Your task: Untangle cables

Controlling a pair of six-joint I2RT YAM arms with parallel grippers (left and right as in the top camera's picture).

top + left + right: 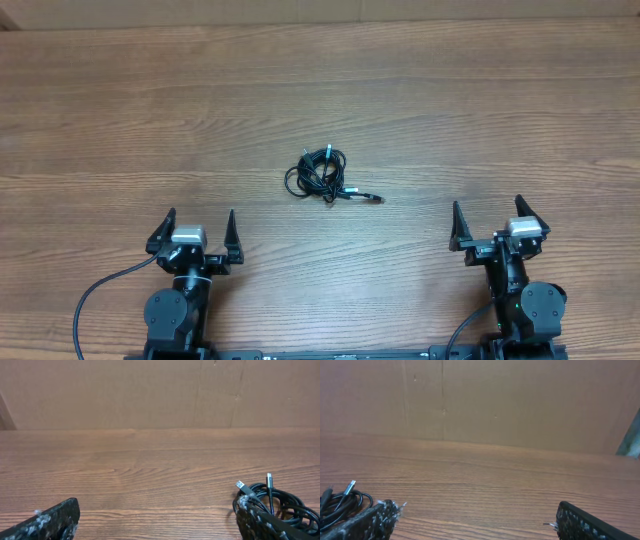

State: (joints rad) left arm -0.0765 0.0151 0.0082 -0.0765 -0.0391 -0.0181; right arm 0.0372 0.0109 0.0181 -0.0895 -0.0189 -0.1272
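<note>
**Left gripper** [200, 222]: it is parked at the near edge of the table [120, 90]. The jaws are spread to full width and hold nothing. The cables [322, 174] lie at about 2 o'clock from it, well apart, as one compact knotted bundle near the table's centre. One loose tail leaves the bundle toward 4 o'clock and ends in a plug [375, 199].

**Right gripper** [487, 212]: it is also at the near edge, with jaws fully spread and empty. The bundle lies at about 10 o'clock from it, well apart.

**Step in hand (judged):** both arms are at rest, and no contact has been made.
- One arm should pinch the body of the bundle.
- The other arm should take the free tail near its plug and draw it outward. The right arm sits closer to that tail.
- The pull should be slow. A fast pull would likely tighten the knot or drag the light bundle across the wood.

**View comparison:**
- The overhead view gives the layout and the free tail, but the loops merge into one mass.
- The left wrist view shows the bundle [282, 505] at a low angle, at 4 o'clock in the frame. It is partly behind one of the fingers [260, 522]. Two silver-tipped plugs [241, 485] stand clear of the loops.
- The right wrist view shows only the bundle's edge [340, 502], at 8 o'clock in the frame, with one silver tip [352, 483].
</note>
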